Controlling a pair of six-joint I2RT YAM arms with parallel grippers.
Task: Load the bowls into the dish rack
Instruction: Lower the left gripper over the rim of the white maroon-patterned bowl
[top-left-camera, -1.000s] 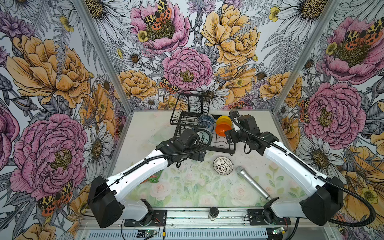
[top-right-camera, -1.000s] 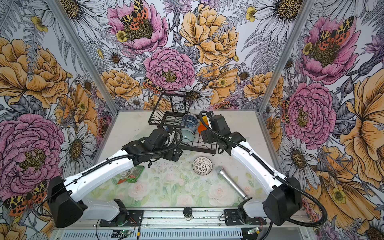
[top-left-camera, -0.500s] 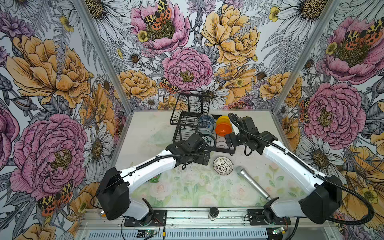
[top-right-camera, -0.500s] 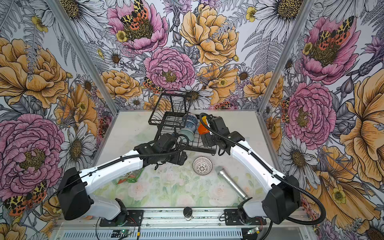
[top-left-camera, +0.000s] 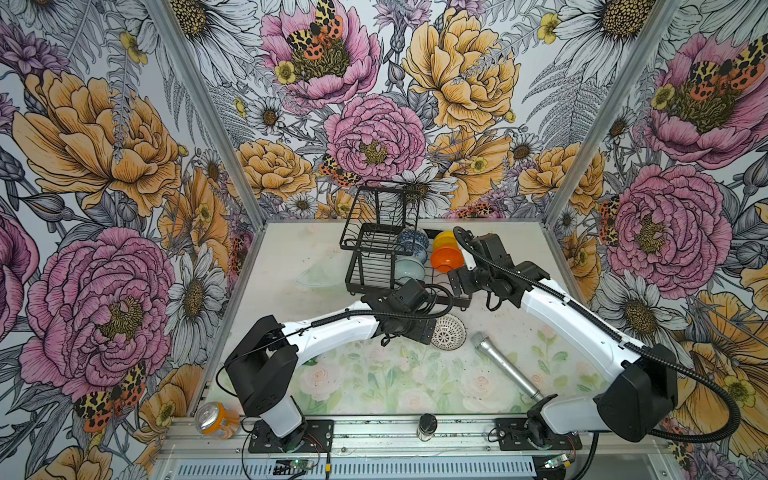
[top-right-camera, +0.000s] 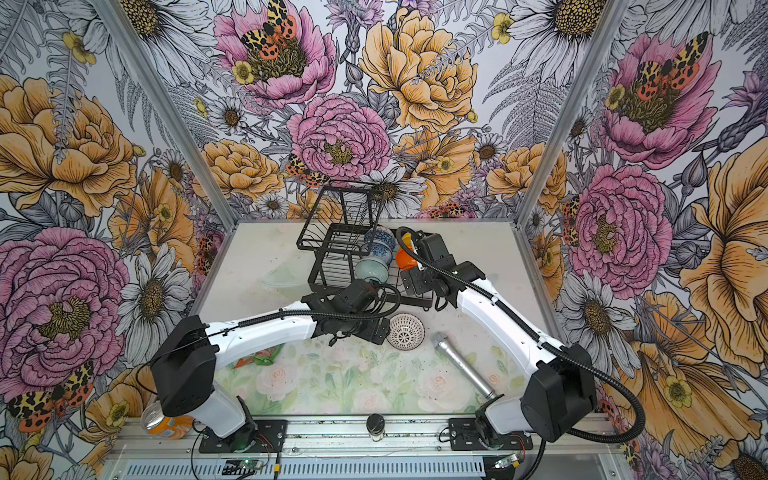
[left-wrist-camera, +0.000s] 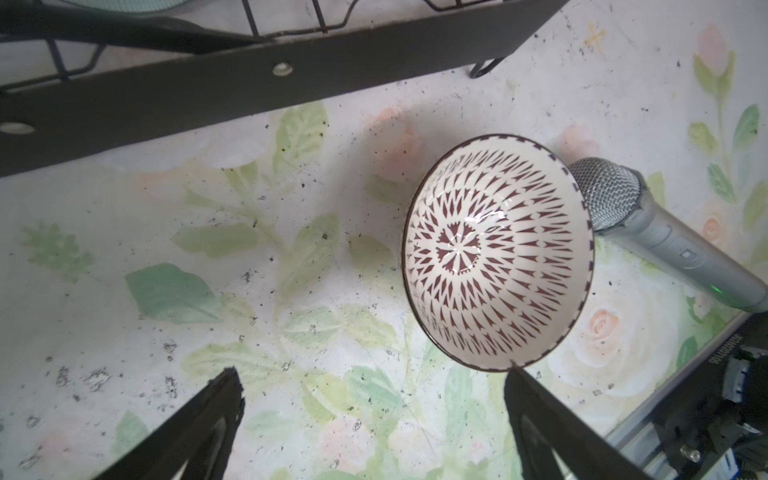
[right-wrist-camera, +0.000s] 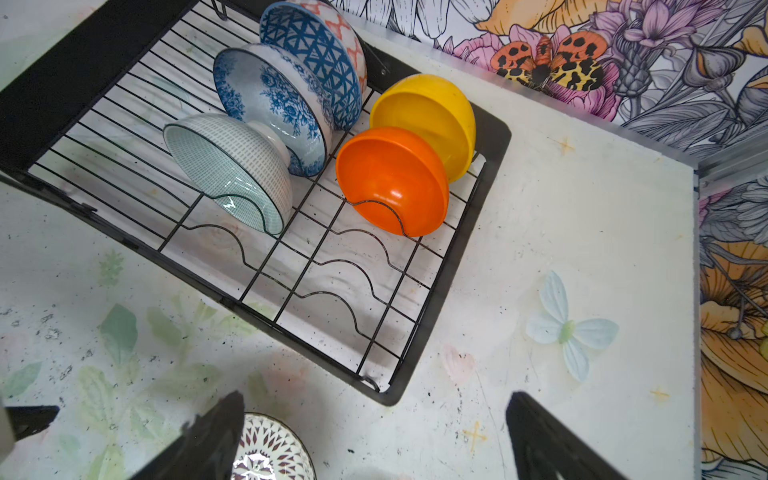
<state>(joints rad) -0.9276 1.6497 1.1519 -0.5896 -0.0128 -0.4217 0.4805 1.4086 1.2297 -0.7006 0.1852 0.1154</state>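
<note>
Black wire dish rack (right-wrist-camera: 490, 137) stands near the counter's (right-wrist-camera: 582, 208) back edge, its lower tray holding the blue geometric bowl (right-wrist-camera: 320, 54), floral bowl (right-wrist-camera: 270, 95), mint bowl (right-wrist-camera: 232, 166), yellow bowl (right-wrist-camera: 428, 112) and orange bowl (right-wrist-camera: 390, 178) on edge. The lattice bowl (left-wrist-camera: 496, 253) sits upright on the counter just in front of the rack, beside a microphone (left-wrist-camera: 665, 245); the left gripper (left-wrist-camera: 372, 376) next to it and the right gripper (right-wrist-camera: 374, 397) both gape wide, empty

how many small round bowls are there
6. Five in the black wire dish rack: blue geometric, blue floral, mint, yellow, orange. One white lattice bowl on the table; none seems hidden.
</note>
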